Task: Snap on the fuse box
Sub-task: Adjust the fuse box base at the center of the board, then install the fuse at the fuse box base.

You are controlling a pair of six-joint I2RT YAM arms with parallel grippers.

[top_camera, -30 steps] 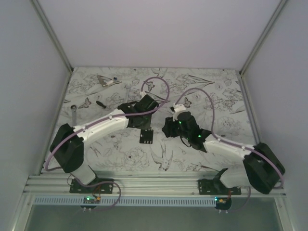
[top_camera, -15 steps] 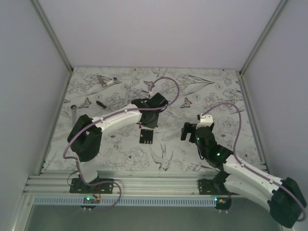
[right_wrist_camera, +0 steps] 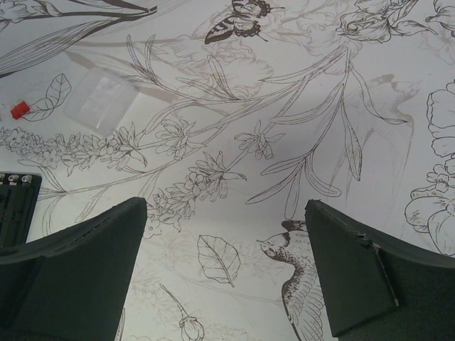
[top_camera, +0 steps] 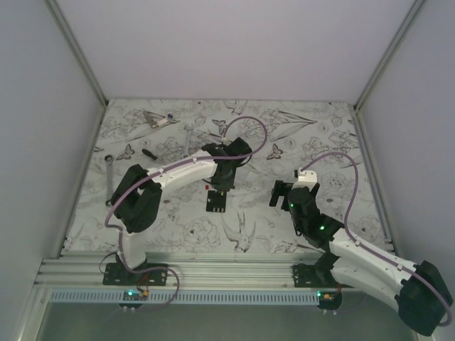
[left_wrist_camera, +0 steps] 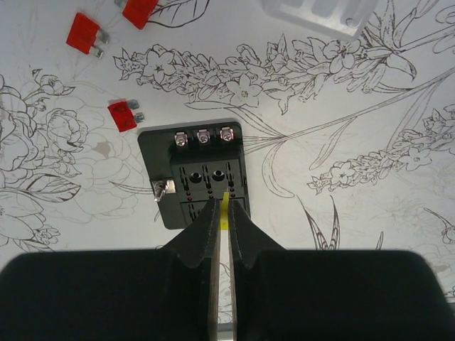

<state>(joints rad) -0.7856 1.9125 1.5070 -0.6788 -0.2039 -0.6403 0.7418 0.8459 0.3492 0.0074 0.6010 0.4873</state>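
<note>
The top view looks down from above the near edge, far off, over the whole desk. The wrist views look down close, past the left end effector and right end effector. All three share the fuse box.

Right gripper over patterned table cover, jaws spread wide.

Two dark fingers at the lower left and lower right, well apart, nothing between them. The cover is white with black line drawings of flowers and leaves. It also shows a butterfly at the top edge and a bird low down between the fingers. A clear plastic piece, squarish, lies flat at the upper left. A small red piece is near it at the left edge. A corner of the black fuse box is cut off by the left edge, just above the left-hand finger.
</note>
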